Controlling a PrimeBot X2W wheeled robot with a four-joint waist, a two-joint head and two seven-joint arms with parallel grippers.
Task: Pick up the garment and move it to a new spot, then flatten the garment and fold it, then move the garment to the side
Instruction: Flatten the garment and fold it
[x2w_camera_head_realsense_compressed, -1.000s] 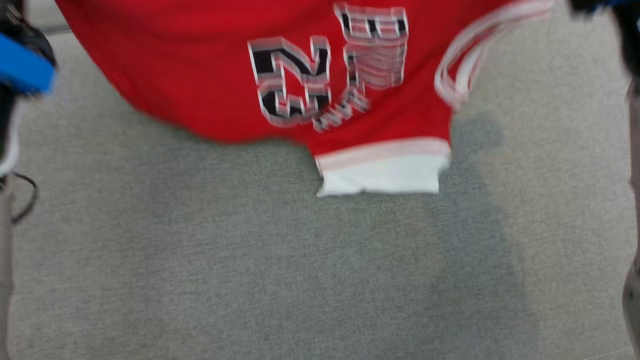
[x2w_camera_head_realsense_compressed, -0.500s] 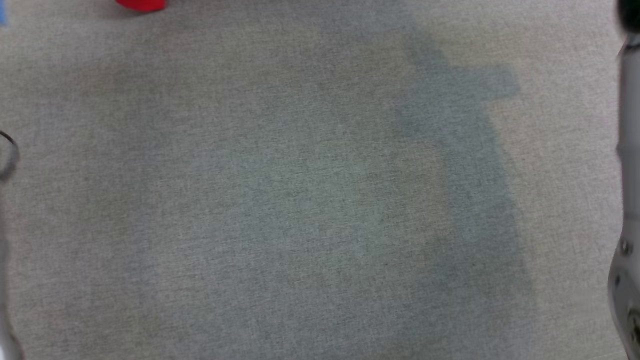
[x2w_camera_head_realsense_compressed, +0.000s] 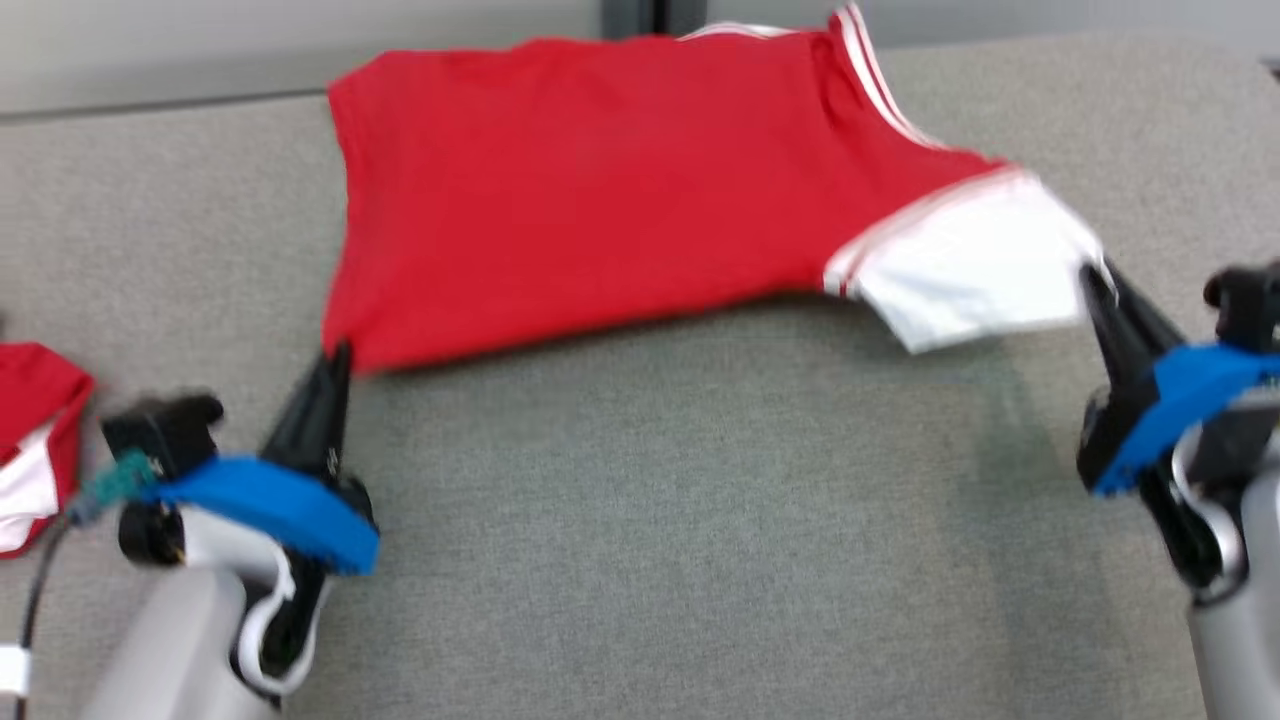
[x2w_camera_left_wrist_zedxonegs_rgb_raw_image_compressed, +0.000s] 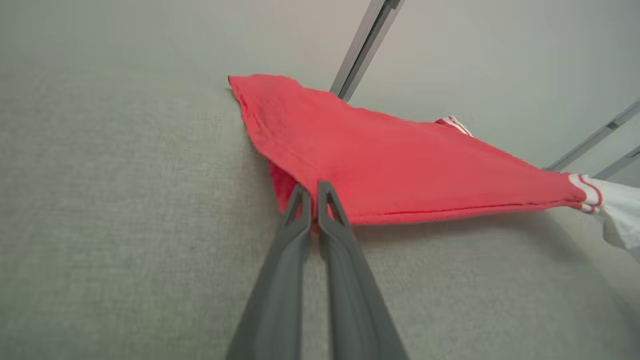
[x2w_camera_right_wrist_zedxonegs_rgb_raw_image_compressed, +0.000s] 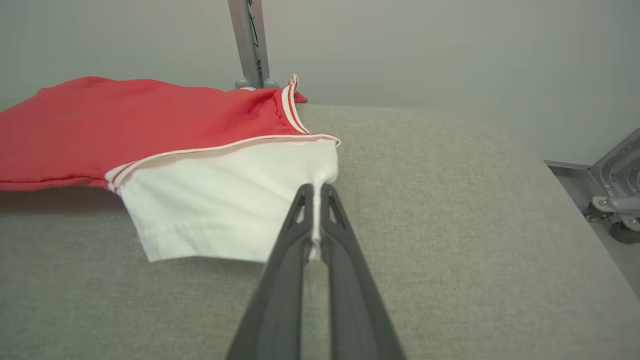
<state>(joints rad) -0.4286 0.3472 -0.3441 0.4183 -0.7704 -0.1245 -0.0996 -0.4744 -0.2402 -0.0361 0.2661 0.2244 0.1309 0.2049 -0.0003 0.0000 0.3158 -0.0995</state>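
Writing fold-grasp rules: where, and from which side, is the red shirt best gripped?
Probably its near corners, from the robot's side: the hem corner, where the left pincer is shut on the red shirt, and the white sleeve edge in the right pincer. Both are thin free edges facing the robot.

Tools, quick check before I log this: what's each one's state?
Left tool: closed on the red shirt's corner.
Right tool: closed on its white sleeve.
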